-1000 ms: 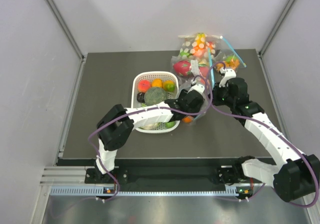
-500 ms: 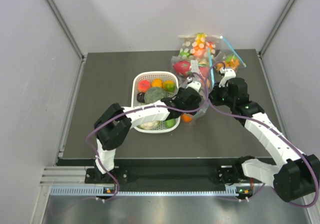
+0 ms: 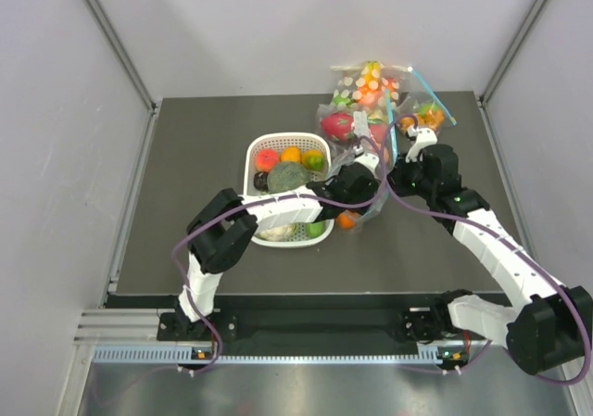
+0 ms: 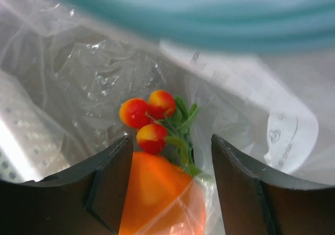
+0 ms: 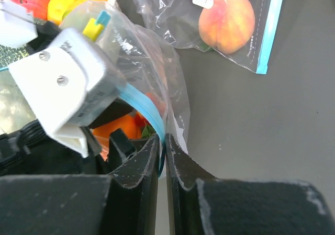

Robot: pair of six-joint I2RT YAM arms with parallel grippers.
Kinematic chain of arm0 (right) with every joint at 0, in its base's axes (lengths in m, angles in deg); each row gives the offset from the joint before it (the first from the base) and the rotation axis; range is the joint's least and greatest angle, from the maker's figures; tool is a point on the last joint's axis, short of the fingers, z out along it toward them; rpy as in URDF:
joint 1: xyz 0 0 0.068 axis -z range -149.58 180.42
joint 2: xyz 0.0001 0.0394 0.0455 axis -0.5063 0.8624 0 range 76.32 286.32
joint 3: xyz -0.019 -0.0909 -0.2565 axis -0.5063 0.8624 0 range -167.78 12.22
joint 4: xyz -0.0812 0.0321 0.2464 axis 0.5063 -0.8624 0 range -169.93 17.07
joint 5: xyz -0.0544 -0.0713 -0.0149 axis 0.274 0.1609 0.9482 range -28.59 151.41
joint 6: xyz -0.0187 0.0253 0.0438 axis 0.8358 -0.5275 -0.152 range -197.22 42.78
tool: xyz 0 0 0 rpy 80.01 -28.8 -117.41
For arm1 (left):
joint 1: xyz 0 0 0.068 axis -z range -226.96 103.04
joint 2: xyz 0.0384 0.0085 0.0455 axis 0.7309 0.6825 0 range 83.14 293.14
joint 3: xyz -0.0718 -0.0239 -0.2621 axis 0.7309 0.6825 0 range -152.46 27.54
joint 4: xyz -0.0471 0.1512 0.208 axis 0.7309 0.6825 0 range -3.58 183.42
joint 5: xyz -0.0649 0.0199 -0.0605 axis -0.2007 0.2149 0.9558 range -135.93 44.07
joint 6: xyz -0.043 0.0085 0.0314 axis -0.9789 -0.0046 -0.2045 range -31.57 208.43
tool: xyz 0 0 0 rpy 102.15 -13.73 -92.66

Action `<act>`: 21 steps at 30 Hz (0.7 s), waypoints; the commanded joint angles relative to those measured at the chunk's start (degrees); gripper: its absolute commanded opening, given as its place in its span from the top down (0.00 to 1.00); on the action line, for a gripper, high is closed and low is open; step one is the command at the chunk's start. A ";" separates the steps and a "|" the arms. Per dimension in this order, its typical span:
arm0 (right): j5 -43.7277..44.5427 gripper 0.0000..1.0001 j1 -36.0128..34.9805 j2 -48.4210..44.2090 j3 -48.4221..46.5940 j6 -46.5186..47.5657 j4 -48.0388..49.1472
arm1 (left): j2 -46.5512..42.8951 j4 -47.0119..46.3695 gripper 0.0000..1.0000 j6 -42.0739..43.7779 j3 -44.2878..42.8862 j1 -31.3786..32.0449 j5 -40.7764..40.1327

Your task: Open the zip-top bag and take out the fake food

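The zip-top bag [image 3: 369, 208] stands beside the basket, its light-blue zip strip [image 5: 141, 104] pulled open. My right gripper [image 3: 397, 173] is shut on that strip at the bag's right side [image 5: 162, 138]. My left gripper [image 3: 357, 189] is open and reaches down into the bag's mouth. Between its fingers [image 4: 171, 138] lies a round orange fruit [image 4: 157, 193], with a sprig of small red-yellow cherries and green leaves [image 4: 149, 120] just beyond. The orange fruit shows through the plastic from above [image 3: 346, 220]. No long green vegetable is in sight.
A white basket [image 3: 255, 147] with fruit and a grey-green melon ball [image 3: 284, 177] stands left of the bag. Behind are a bag with a pink dragon fruit [image 3: 338, 124], a bag of small orange pieces [image 3: 371, 82] and a bag with a peach [image 5: 227, 23].
My left gripper drew a little to the left and then came back right at the bag's mouth. My right gripper has held still on the zip strip.
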 commanded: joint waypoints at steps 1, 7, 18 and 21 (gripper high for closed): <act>-1.23 0.91 -0.17 -0.05 -0.31 1.40 3.91 | 3.01 2.48 0.36 0.61 -2.40 -0.49 2.19; -1.05 0.91 -0.08 -0.05 -0.39 1.48 3.82 | 3.72 4.42 0.67 1.84 -2.49 -0.49 2.72; -0.44 0.91 -0.17 0.65 -0.57 1.48 3.65 | -6.29 4.25 1.00 3.78 0.58 -0.40 3.33; -0.35 0.91 -0.09 0.74 -0.57 1.48 3.56 | -10.06 2.05 1.00 3.25 1.55 -0.40 6.05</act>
